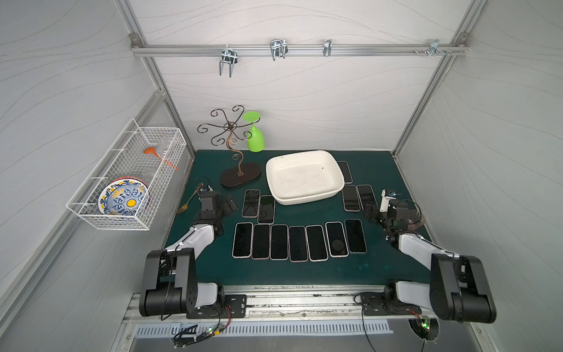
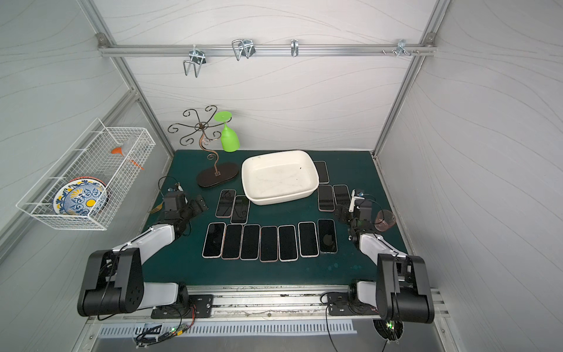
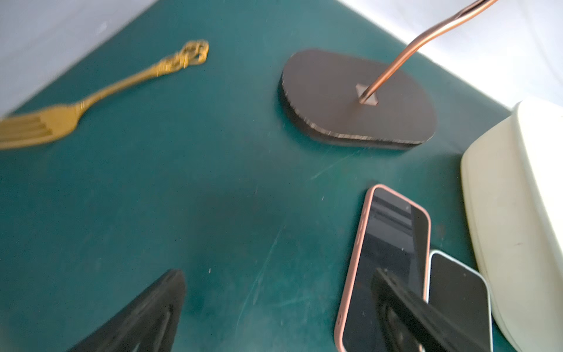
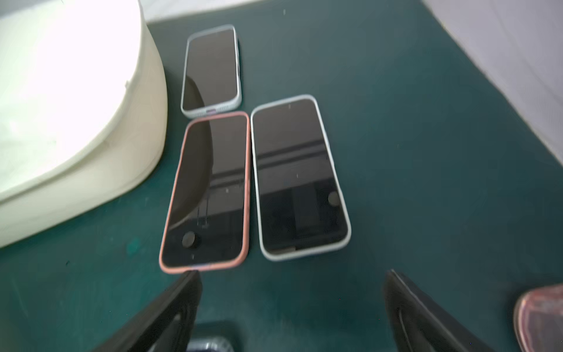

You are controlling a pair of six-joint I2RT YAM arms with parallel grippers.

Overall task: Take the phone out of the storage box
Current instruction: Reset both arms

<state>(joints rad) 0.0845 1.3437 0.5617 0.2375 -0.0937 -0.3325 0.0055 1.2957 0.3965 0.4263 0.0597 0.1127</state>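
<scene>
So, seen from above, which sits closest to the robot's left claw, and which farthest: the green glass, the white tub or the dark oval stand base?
In a top view:
1. Stand base, just beyond the left gripper, nearest.
2. Storage box, farther off, to its right.
3. Green glass, upside down at the back, farthest.

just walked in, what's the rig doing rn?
Nothing is being handled right now. The storage box sits empty toward the back of the mat, and the phones lie flat on the mat around it. The left gripper and right gripper are both open and holding nothing, each beside a group of phones.
</scene>
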